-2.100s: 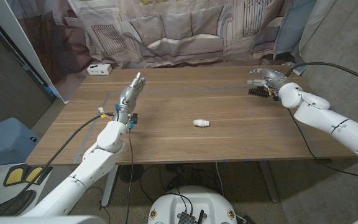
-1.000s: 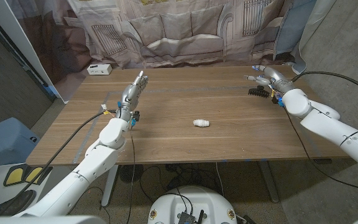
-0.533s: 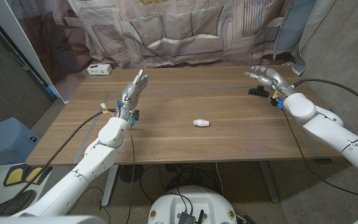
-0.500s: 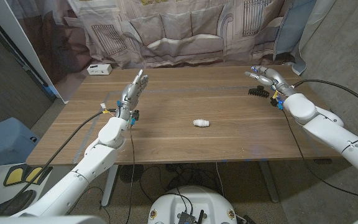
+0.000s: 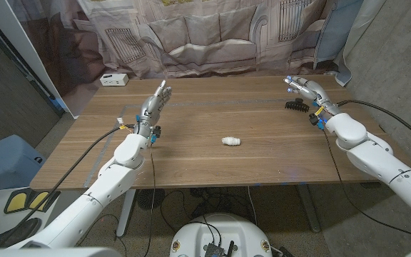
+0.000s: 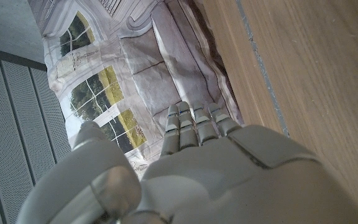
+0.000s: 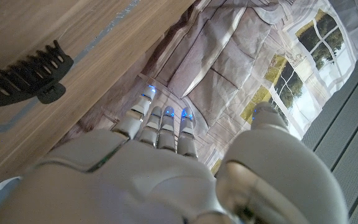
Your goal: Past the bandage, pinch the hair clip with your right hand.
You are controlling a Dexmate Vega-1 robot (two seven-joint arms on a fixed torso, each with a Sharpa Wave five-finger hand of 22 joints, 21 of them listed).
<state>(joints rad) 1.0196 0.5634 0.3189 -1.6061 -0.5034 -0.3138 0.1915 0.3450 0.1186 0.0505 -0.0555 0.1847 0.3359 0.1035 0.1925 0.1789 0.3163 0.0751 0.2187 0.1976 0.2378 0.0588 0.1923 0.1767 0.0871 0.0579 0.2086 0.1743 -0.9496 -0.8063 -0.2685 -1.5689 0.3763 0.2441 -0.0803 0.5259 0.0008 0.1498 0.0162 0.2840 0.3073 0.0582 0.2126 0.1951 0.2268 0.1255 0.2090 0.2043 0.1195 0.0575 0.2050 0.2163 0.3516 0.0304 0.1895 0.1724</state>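
No legible text, labels or nos. anywhere.

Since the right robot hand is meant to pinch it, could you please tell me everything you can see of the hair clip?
The hair clip is a black claw clip, seemingly plastic, with a row of curved teeth along one side and a small tab opposite. It lies on the wooden table near its far right corner, beside a grey tape line. Nothing touches it; the right robot hand hovers well above it, fingers apart.
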